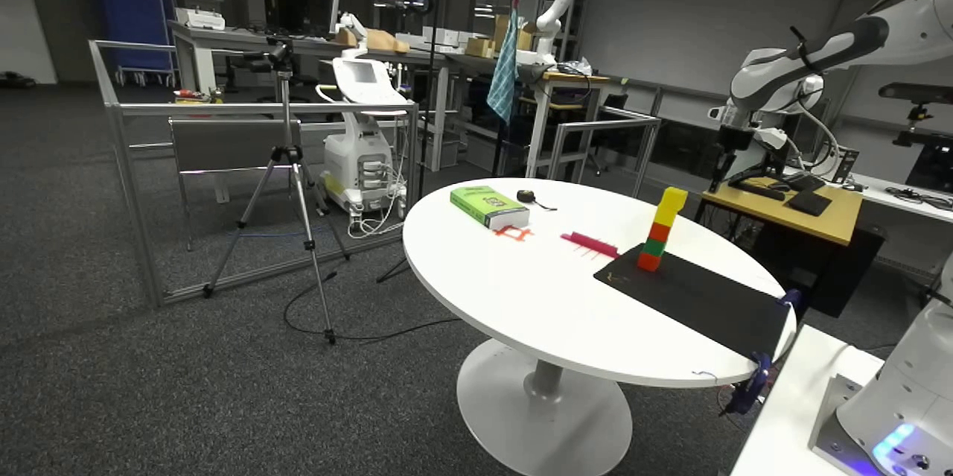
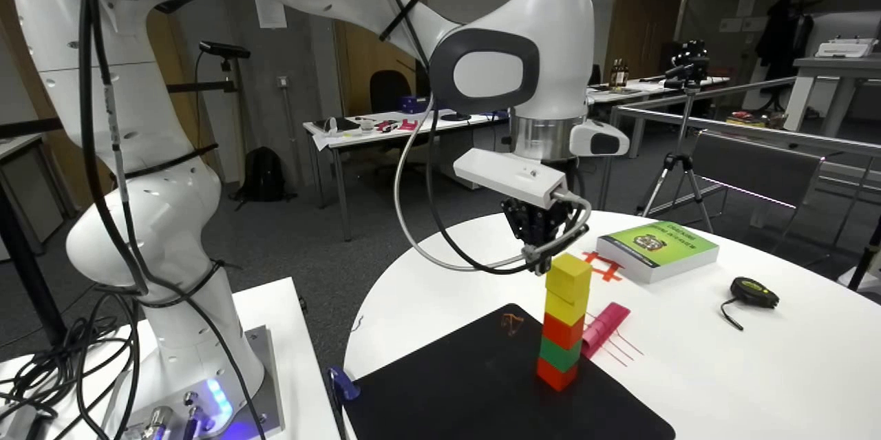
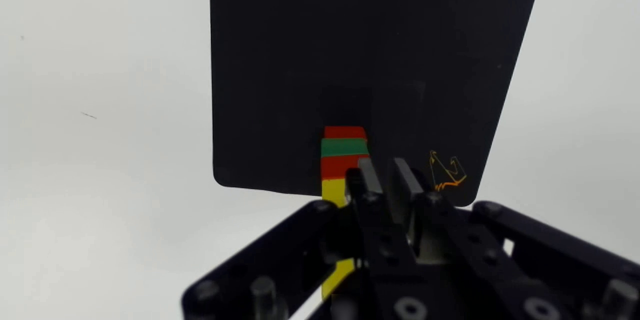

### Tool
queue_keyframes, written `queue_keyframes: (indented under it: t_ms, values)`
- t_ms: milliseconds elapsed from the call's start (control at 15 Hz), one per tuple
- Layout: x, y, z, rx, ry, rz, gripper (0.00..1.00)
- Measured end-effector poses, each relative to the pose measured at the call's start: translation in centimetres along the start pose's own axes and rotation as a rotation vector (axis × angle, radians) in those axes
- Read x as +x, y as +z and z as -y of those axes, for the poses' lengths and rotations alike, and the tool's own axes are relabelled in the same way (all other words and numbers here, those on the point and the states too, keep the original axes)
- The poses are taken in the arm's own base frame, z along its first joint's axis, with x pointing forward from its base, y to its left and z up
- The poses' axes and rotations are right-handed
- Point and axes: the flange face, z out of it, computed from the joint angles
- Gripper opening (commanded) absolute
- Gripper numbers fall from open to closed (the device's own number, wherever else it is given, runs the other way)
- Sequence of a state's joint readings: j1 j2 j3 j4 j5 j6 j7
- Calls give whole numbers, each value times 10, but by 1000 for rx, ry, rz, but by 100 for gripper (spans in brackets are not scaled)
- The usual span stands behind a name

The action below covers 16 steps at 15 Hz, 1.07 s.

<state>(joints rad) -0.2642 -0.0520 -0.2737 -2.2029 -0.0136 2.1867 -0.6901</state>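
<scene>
A tower of coloured blocks stands on the black mat [image 1: 692, 297]. From the bottom it goes red block [image 2: 556, 375], green block [image 2: 559, 354], red block [image 2: 563, 331], then yellow pieces [image 2: 568, 288], the uppermost set slightly off line. My gripper [image 3: 385, 169] points down with a narrow gap between its pads [image 3: 370, 176], and nothing lies in that gap. In the wrist view the left finger covers part of the tower's yellow section. In an exterior view the gripper [image 2: 542, 269] hangs right by the tower's top; whether they touch I cannot tell.
On the round white table [image 1: 521, 290] lie a green book [image 2: 657, 249], a black tape measure [image 2: 754, 292] and a pink strip [image 2: 606, 328]. Red tape [image 2: 603, 266] lies by the book. Blue clamps [image 1: 750, 385] grip the table edge at the mat.
</scene>
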Motion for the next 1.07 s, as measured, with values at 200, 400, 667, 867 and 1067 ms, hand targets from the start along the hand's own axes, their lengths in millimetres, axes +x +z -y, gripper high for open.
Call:
queue_keyframes:
  t_ms: [200,400,667,867,1067]
  values:
    - [11,10,5,-13,-2,-6,0]
    - [18,19,8,-18,-3,-4,0]
    - [21,25,9,-20,-5,0,0]
    - [22,29,8,-22,-8,7,0]
    - [22,31,8,-23,-10,12,0]
